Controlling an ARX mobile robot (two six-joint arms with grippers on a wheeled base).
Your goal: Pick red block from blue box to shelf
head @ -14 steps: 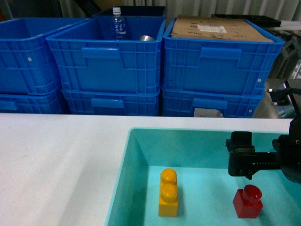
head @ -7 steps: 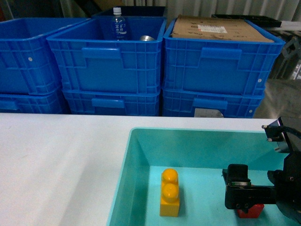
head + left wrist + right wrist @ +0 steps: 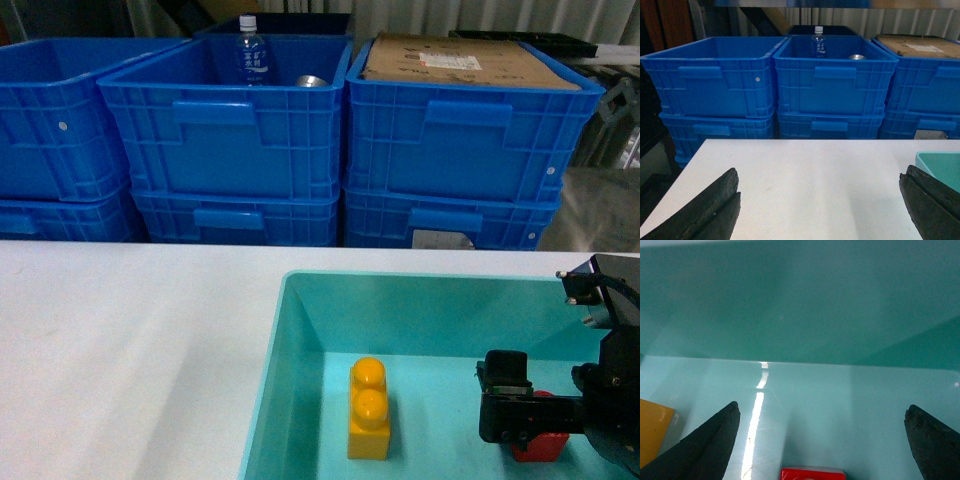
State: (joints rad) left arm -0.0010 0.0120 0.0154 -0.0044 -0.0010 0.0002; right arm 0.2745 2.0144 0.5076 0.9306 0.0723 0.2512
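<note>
**Right tool low in the blue box, jaws wide over the red block**

The blue box point(image 3: 300, 330) is a smooth, glossy turquoise tray with sloping walls and a plain rim, sitting on a matte white worktop point(image 3: 120, 340). On its floor stands a yellow-orange brick point(image 3: 369, 408), tall with two round studs, and to its right the red block point(image 3: 541, 440), small and shiny, mostly hidden in the head view behind the black body of the right tool point(image 3: 505, 405).

In the right wrist view the right tool's two dark, tapered fingers point(image 3: 705, 445) stand far apart at the frame's lower corners. The red block's top edge point(image 3: 812, 473) shows at the bottom of the frame, midway between them, with clear floor on either side; neither finger touches it. A streak of light runs down the wet-looking tray floor.

The left tool point(image 3: 820, 210) hangs above the bare worktop, its rough black fingers also spread wide and holding nothing.

Behind the worktop, dark blue ribbed crates point(image 3: 230, 140) are stacked in rows; one holds a clear water bottle point(image 3: 250, 55), another a flat cardboard sheet point(image 3: 460, 62).

Compared with half a second ago, the right tool sits in nearly the same low place by the block, while the tray and yellow brick appear slightly shifted rightward in the head view.
</note>
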